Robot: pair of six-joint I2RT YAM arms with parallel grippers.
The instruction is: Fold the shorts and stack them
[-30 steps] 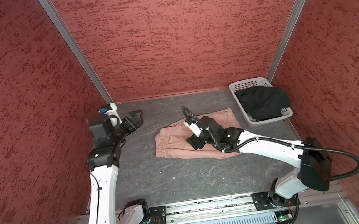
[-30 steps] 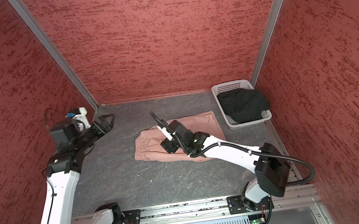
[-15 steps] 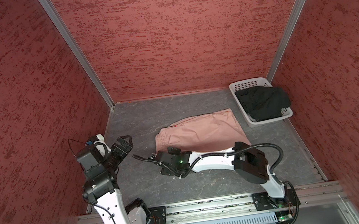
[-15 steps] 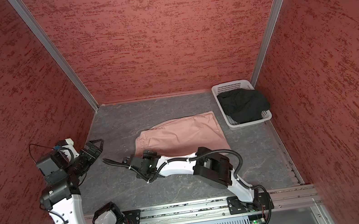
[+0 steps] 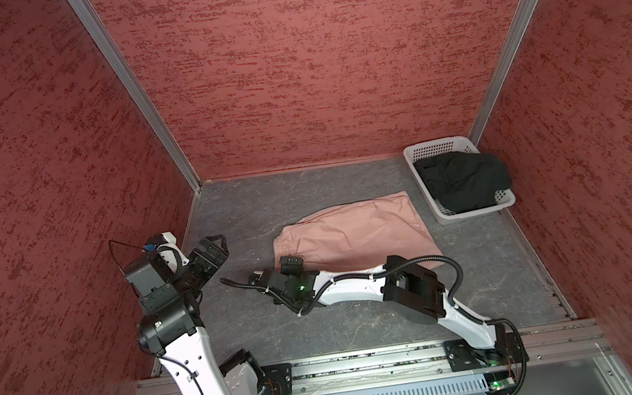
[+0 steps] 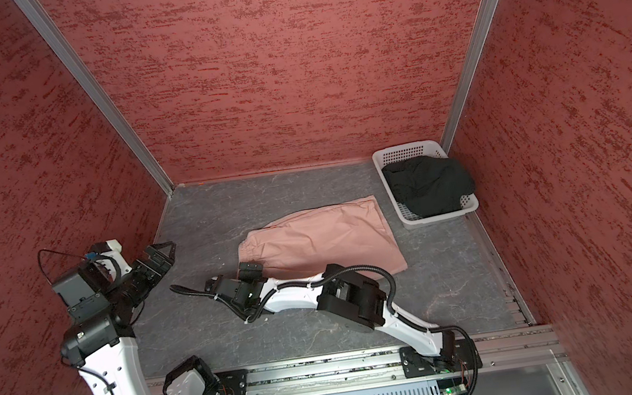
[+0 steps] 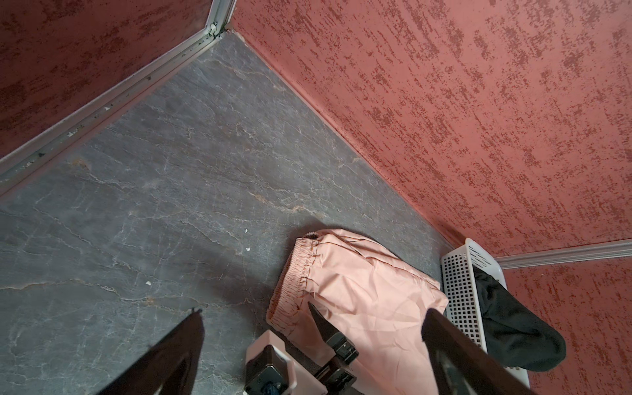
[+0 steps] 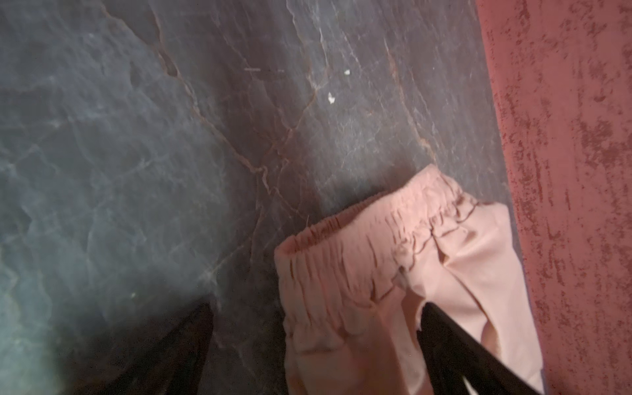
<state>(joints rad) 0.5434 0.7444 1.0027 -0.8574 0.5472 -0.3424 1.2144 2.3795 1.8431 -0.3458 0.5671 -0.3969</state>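
The dusty pink shorts [image 5: 353, 235] [image 6: 320, 240] lie flat mid-table, gathered waistband toward the left. The black shorts [image 5: 463, 182] [image 6: 428, 187] sit bunched in the white basket at the back right. My right gripper [image 5: 289, 281] [image 8: 314, 314] points down at the waistband's near corner and is open. One of its fingers [image 8: 455, 345] is over the pink fabric [image 8: 376, 273] and the other is over bare table, gripping nothing. My left gripper [image 5: 215, 244] [image 7: 313, 318] hovers open and empty by the left wall, apart from the pink shorts [image 7: 369, 307].
The white perforated basket [image 5: 439, 145] [image 7: 458, 273] stands in the back right corner. Red textured walls close the grey stone-look table [image 5: 305, 191] on three sides. A metal rail [image 5: 371, 363] carrying the arm bases runs along the front edge.
My right arm has swung from over the middle of the pink shorts down to their waistband's near corner. My left arm has drawn back from the back left toward the front left.
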